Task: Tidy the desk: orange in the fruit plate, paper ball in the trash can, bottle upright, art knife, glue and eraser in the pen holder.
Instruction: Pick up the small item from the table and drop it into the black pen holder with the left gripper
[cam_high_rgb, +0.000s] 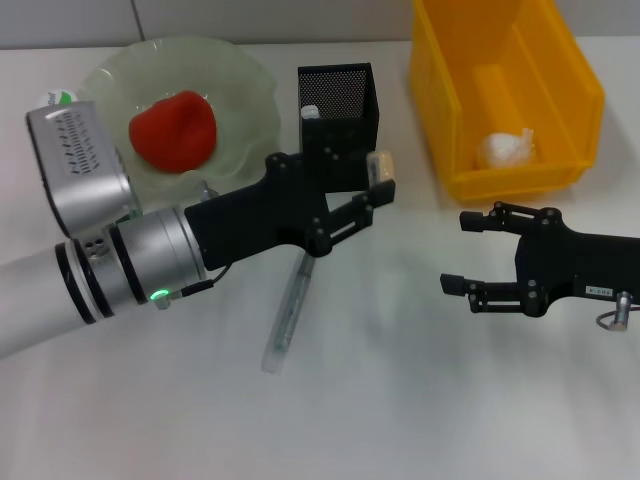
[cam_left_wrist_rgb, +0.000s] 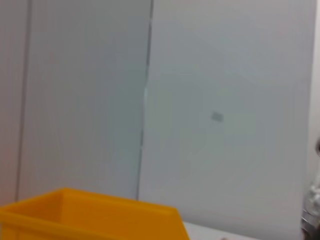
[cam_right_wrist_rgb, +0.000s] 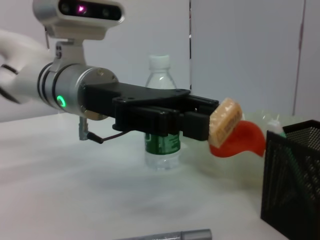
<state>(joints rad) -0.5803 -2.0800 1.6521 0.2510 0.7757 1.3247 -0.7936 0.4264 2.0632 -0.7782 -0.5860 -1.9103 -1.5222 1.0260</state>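
My left gripper is shut on a tan eraser, held above the table by the front right corner of the black mesh pen holder. The right wrist view shows the eraser higher than the holder's rim. A white glue cap pokes out of the holder. The grey art knife lies on the table under my left arm. The red-orange fruit sits in the green glass plate. The bottle stands upright. The paper ball lies in the yellow bin. My right gripper is open and empty.
The yellow bin stands at the back right of the white desk, just beyond my right gripper. The plate and the bottle's cap are at the back left, partly behind my left arm. A pale wall fills the left wrist view.
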